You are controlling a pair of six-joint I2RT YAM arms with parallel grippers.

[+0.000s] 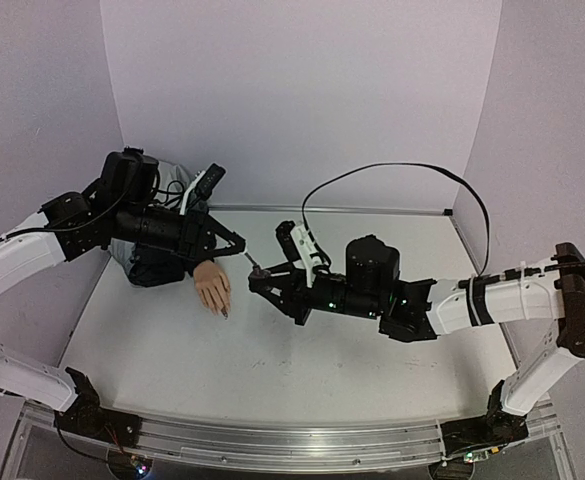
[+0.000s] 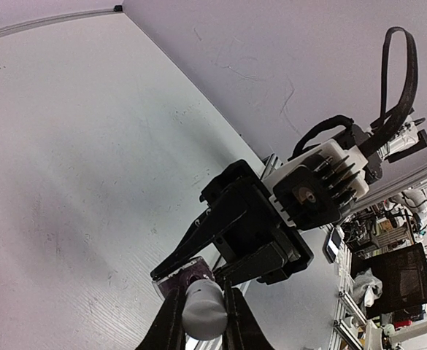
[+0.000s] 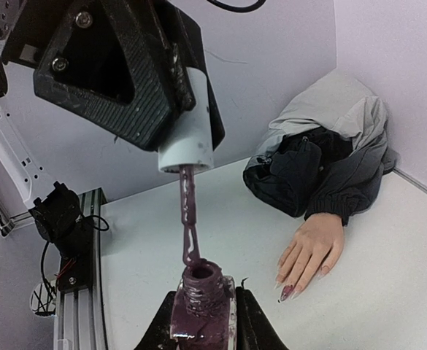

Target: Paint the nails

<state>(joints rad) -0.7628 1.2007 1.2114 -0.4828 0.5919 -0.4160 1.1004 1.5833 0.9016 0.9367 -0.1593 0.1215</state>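
Note:
My left gripper (image 1: pixel 240 246) is shut on the white cap (image 3: pixel 187 138) of the polish brush; the cap also shows between its fingers in the left wrist view (image 2: pixel 202 310). The purple-coated brush (image 3: pixel 187 219) hangs with its tip at the open neck of the polish bottle (image 3: pixel 201 310). My right gripper (image 1: pixel 256 280) is shut on that bottle and holds it upright. The peach mannequin hand (image 1: pixel 213 286) with a black sleeve lies flat on the table, left of both grippers. In the right wrist view its nails (image 3: pixel 286 292) point toward me; one is dark purple.
A grey and black jacket (image 3: pixel 322 153) is bunched behind the mannequin hand at the back left. White walls close the table at the back and sides. The aluminium rail (image 1: pixel 272 440) runs along the near edge.

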